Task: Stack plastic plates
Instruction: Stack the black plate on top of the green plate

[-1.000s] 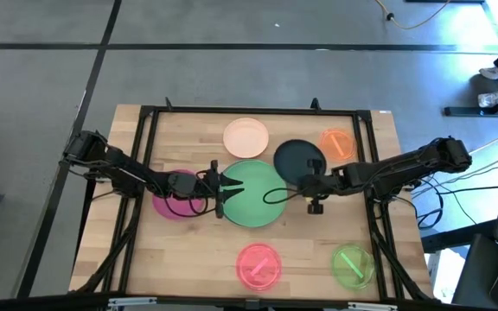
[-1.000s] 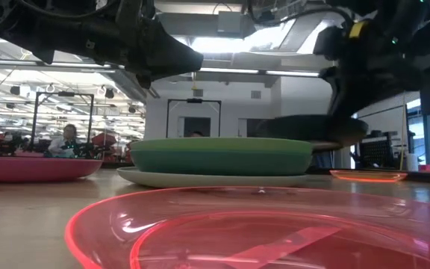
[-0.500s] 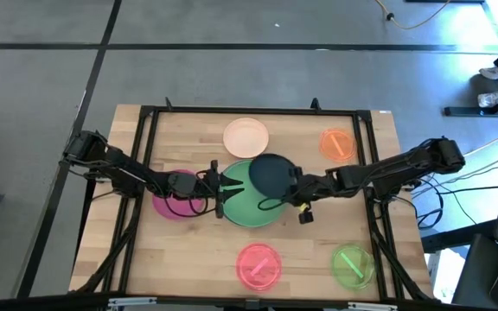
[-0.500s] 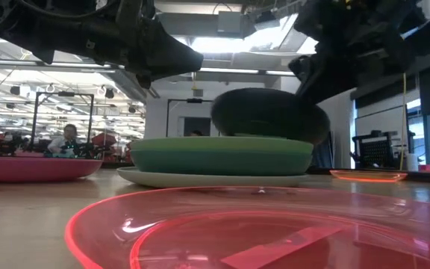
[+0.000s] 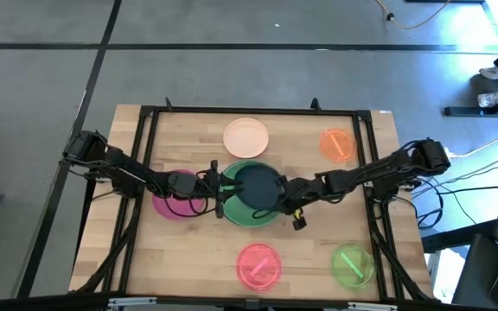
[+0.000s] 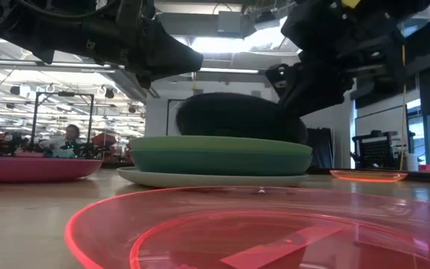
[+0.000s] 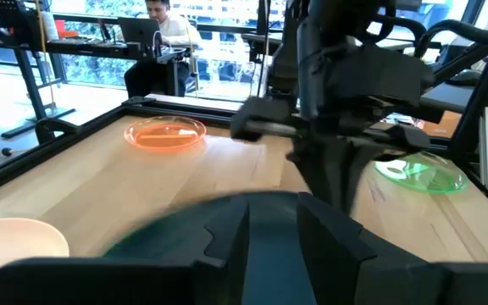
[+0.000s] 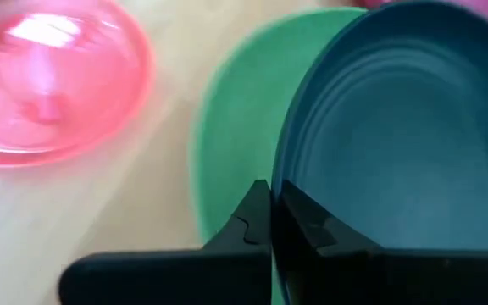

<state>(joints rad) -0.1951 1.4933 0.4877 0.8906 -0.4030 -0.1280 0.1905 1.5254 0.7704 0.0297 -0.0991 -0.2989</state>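
Left gripper (image 5: 217,184): jaws part-open, empty, at left rim of green plate (image 5: 234,210), table centre. Navy plate (image 5: 258,183): over green plate, rim pinched at its right edge by closed right gripper (image 5: 282,197). Judged light, stiff, slick; edge grip suits.

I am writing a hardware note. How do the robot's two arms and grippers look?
Both arms are dark, slender and jointed, with black cables looping beside them. The right gripper has two dark, flat, pointed fingers and a small yellow marking nearby. The left gripper is also dark, with angular fingers.
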